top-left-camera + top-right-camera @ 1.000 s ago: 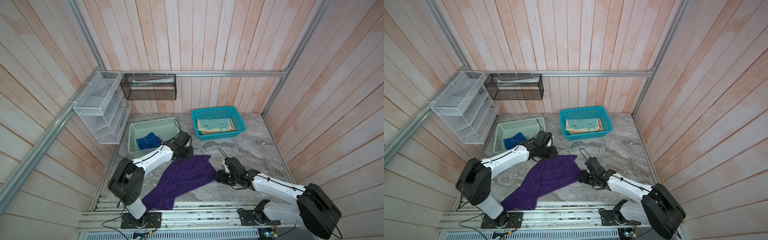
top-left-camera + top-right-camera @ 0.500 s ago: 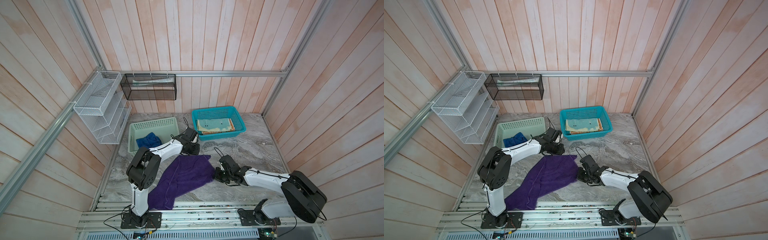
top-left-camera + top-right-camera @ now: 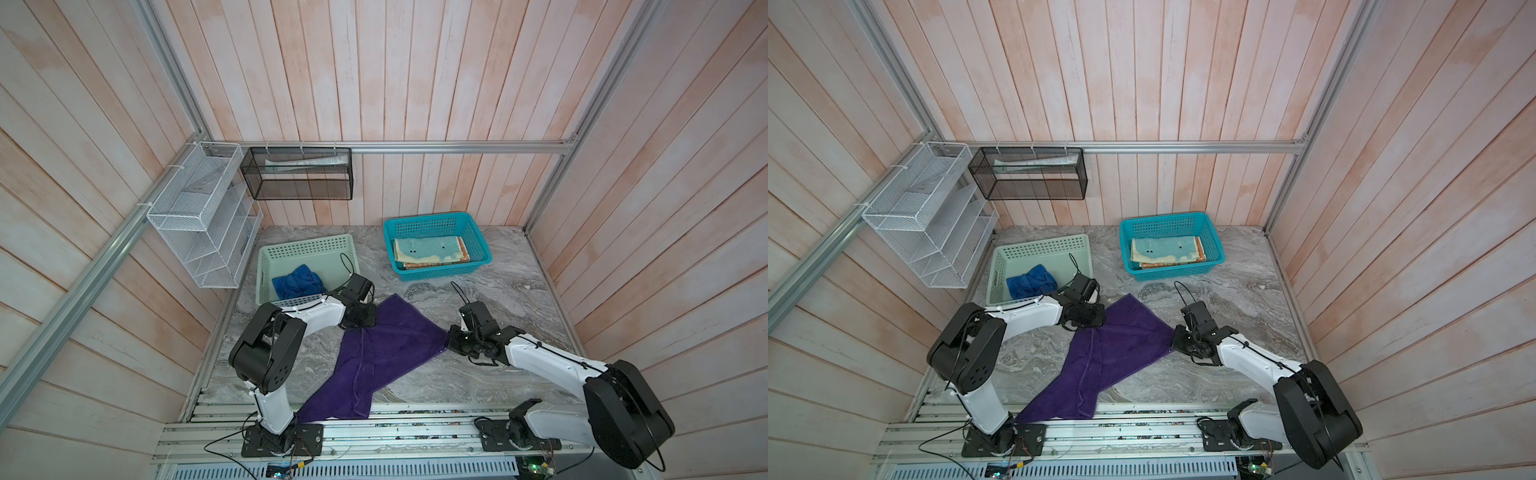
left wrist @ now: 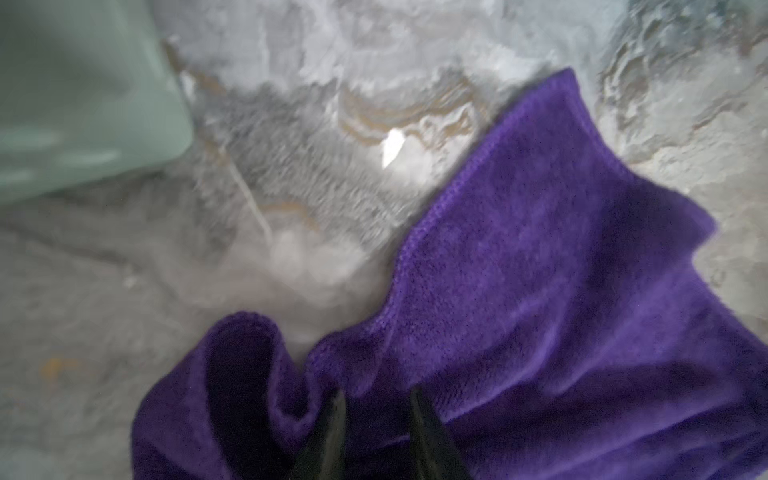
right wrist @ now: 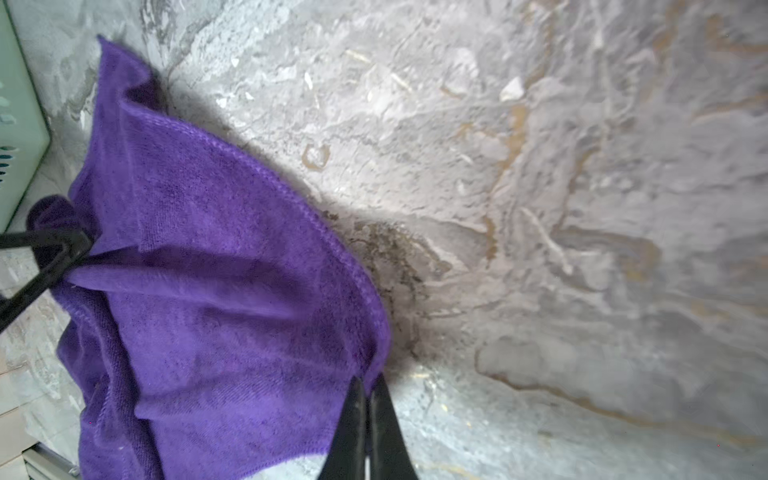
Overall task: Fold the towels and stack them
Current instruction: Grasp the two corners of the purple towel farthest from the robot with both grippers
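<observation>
The left gripper (image 4: 376,399) is open over the purple towel (image 3: 386,345) on the table (image 3: 498,291) and the right gripper pinches an edge of it.

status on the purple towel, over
Left gripper open at purple towel edge. Right gripper shut on its corner. Towel unfolded on table. Nothing in the way.

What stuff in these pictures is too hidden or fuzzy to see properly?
Orange towel: in both top views the teal towel on top covers all but its edges.
Mint basket: blurred and cut off at the edge in the left wrist view.
Left gripper: in both top views its own body hides the fingertips.
</observation>
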